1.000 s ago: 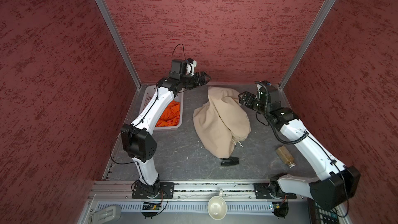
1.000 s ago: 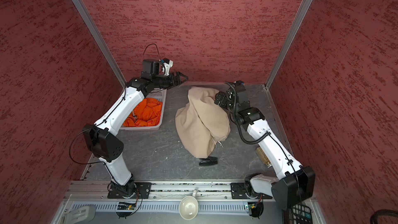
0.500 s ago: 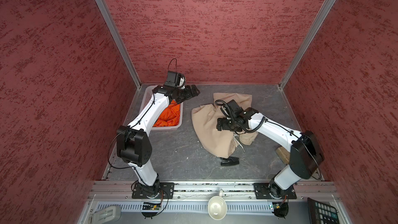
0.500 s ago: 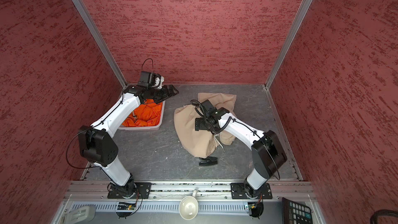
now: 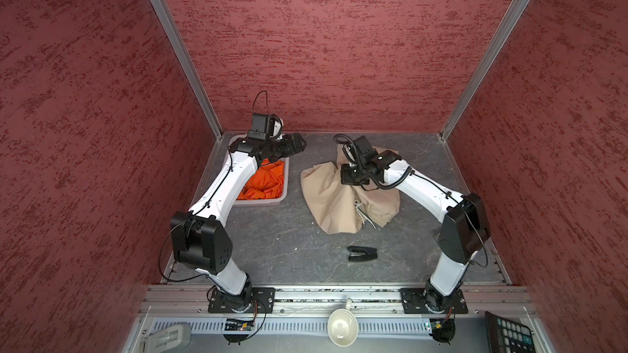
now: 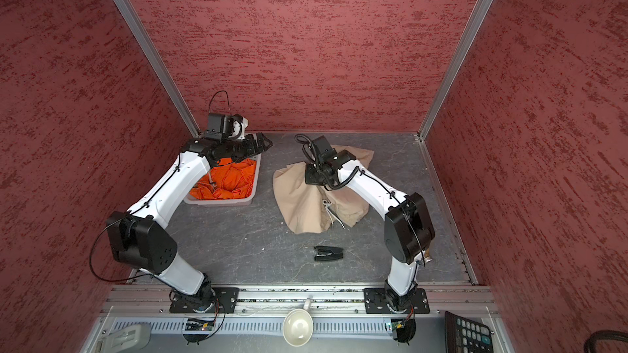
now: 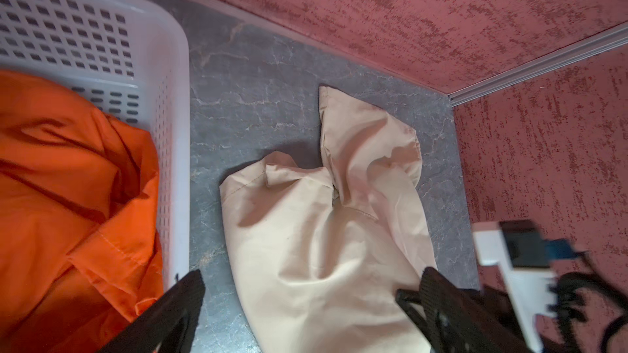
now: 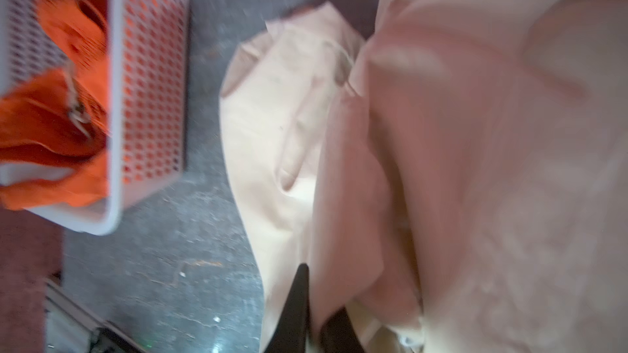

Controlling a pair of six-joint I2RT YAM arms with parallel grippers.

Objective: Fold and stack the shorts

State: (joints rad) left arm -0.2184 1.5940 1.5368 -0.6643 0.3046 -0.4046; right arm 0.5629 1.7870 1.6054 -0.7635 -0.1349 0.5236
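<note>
Orange shorts (image 5: 263,183) are lying crumpled in the white perforated basket (image 5: 261,201) at the far left of the grey counter (image 5: 278,239). Above the basket's far right corner the left tool (image 5: 300,144) is hovering, its jaws standing wide apart and gripping nothing. Right of the basket, and apart from it, the beige shorts (image 5: 333,205) are lying bunched on the counter, their white drawstring (image 5: 360,210) trailing out on the near side. The right tool (image 8: 321,288) is held above the middle of that heap, its jaws drawn nearly together and pinching a fold of the beige cloth. Nearer the front, a small black object (image 5: 362,253) is lying apart from the beige shorts.
</note>
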